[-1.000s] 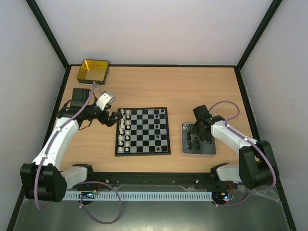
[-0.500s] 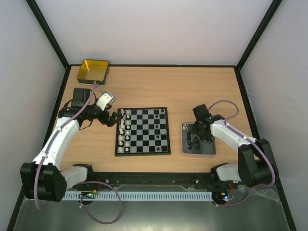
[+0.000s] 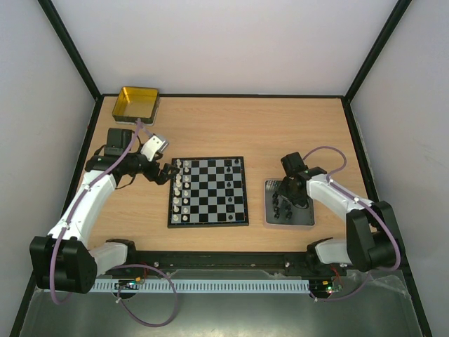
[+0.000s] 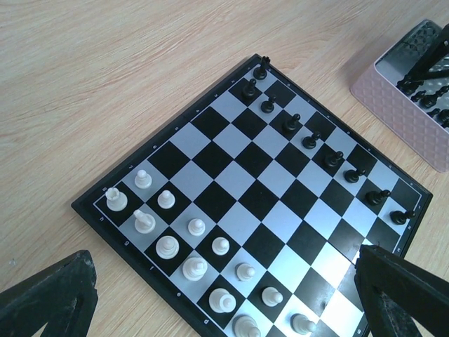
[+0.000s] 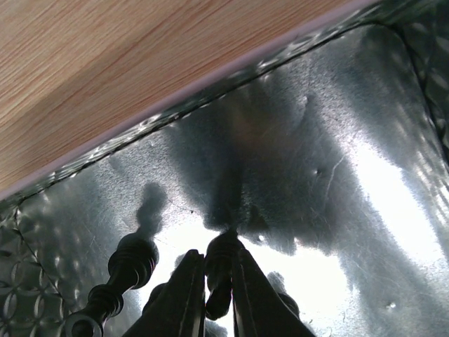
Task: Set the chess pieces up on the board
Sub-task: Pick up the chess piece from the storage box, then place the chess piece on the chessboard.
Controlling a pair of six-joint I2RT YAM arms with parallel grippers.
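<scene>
Looking down from above, the board (image 3: 209, 213) lies mid-frame on the wooden table (image 3: 280, 133). Whitish chess pieces (image 3: 181, 189) are ranked along its left edge, and a line of black ones (image 3: 232, 200) stands toward its right. Just off the board's upper left corner the left gripper (image 3: 166, 173) hovers, its claw spread wide apart and holding nothing. At the right of the frame, the right gripper (image 3: 283, 199) dips into the dark grey tray (image 3: 303, 219). Its wrist view shows the fingers (image 5: 186, 295) pinched together on a slim black piece (image 5: 219, 263) over the tray's shiny floor. A second black piece (image 5: 130, 263) lies just to the left. A yellow tin (image 3: 137, 103) sits in the table's upper left corner.
</scene>
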